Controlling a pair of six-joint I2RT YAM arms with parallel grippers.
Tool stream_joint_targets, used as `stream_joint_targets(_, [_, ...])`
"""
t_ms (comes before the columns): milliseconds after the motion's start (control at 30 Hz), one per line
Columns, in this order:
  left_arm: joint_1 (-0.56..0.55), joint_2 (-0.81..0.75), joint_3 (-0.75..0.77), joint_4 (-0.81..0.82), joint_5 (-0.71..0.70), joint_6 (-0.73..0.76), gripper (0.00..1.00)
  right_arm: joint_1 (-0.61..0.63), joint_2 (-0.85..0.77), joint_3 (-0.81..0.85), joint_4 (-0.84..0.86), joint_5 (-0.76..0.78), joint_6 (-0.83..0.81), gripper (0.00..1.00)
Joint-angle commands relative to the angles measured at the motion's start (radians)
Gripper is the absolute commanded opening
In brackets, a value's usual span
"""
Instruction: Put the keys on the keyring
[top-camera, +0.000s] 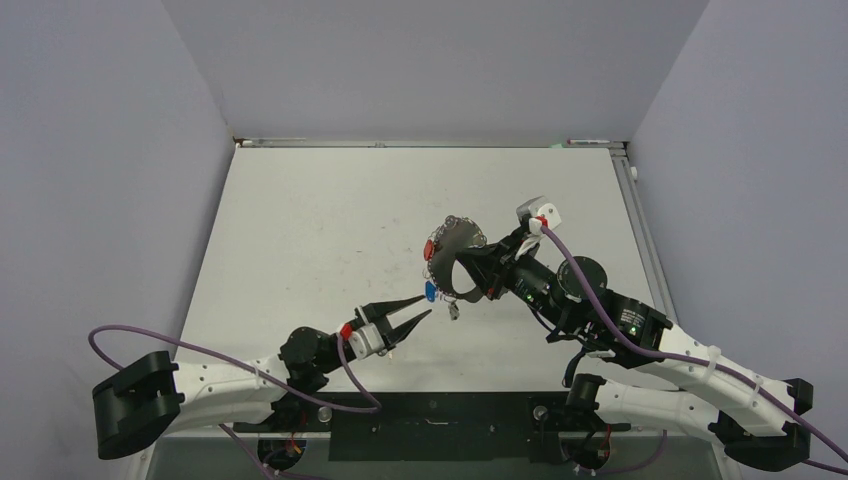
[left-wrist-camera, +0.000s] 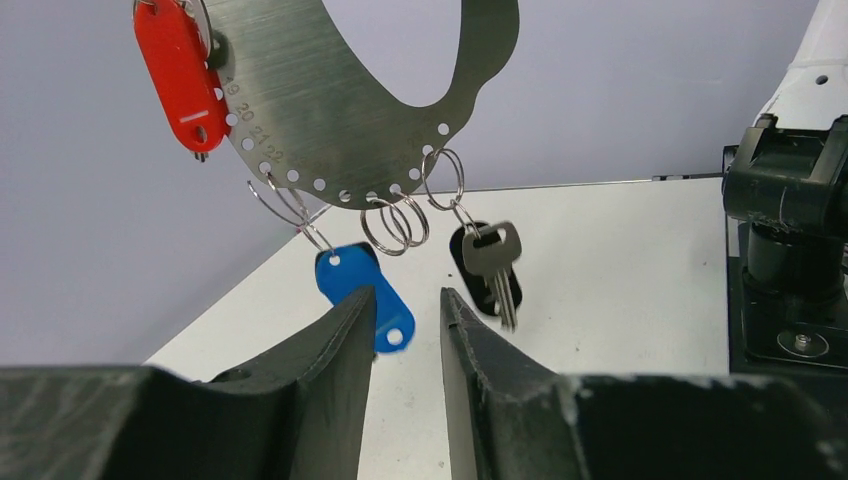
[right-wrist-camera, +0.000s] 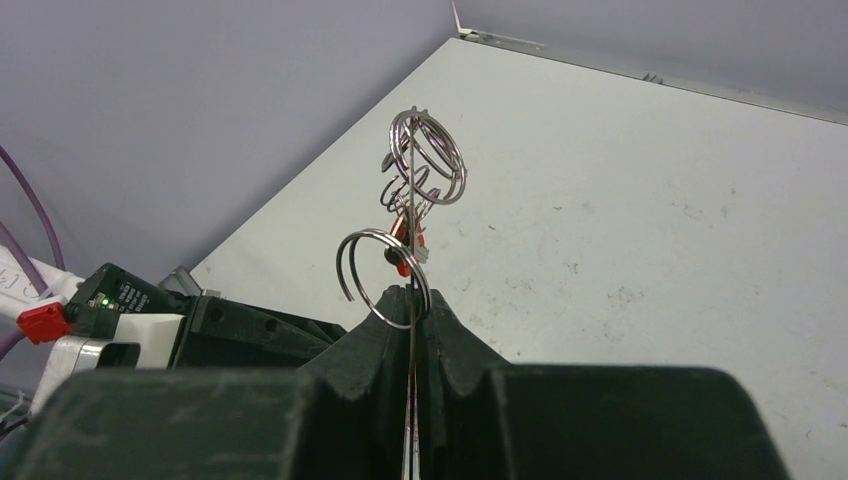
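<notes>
Keys (left-wrist-camera: 490, 262) hang upright from the keyring (left-wrist-camera: 300, 110), just far and slightly right of the left jaws, which stand narrowly spread and empty; right jaws pinch the keyring's rim above the surface (top-camera: 300, 220).

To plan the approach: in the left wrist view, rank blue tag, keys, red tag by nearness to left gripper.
1. blue tag, just past the left gripper.
2. keys, ahead, to the right.
3. red tag, high, upper left.

Bright, even diffuse light, faint shadows; keys (left-wrist-camera: 490, 252) slightly blurred in L-wrist cam.
</notes>
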Motion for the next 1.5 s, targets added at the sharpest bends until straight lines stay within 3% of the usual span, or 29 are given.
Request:
stream_joint_targets(0, [-0.005,0.022,0.038,0.108,-0.022,0.016,0.26,0.001,-0.018,0.02,0.047,-0.002,0.018,0.05])
stream_joint_targets(267, [-0.005,0.055,0.052,0.14,-0.009,0.008,0.21,0.003,-0.017,0.014,0.056,-0.011,0.025,0.05])
stream_joint_targets(1200, [-0.005,0.16,0.098,0.193,-0.061,0.042,0.23,0.017,-0.013,0.006,0.065,-0.024,0.031,0.05])
stream_joint_targets(1467, [-0.005,0.126,0.087,0.122,-0.042,0.071,0.34,0.018,-0.007,0.015,0.063,-0.024,0.026,0.05])
